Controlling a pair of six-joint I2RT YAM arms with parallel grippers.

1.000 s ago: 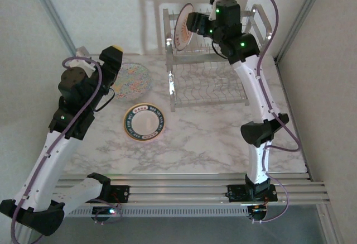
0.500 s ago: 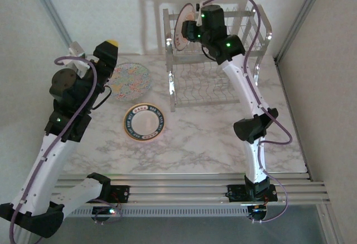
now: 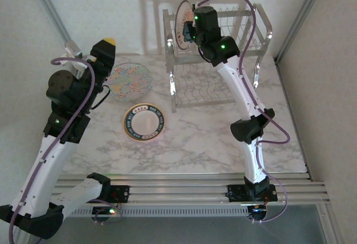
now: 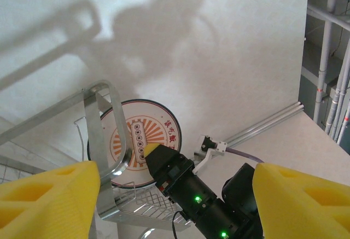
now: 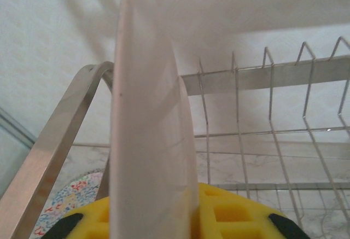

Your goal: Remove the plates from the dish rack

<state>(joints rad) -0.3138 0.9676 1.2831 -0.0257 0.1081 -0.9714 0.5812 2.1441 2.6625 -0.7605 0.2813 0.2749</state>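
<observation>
Right gripper (image 3: 186,32) is clamped on the rim of the orange sunburst plate (image 4: 143,135), which stands upright at the left end of the dish rack (image 3: 215,85), top tier. Left gripper (image 3: 109,44) is spread wide with nothing in it, up near the floral plate (image 3: 129,80). That one and the green-rimmed plate (image 3: 144,123) lie flat on the marble table (image 3: 212,138), left of the rack.

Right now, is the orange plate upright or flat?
Upright: the plate stands on edge, its rim pinched in the right gripper at one end of the rack.
</observation>
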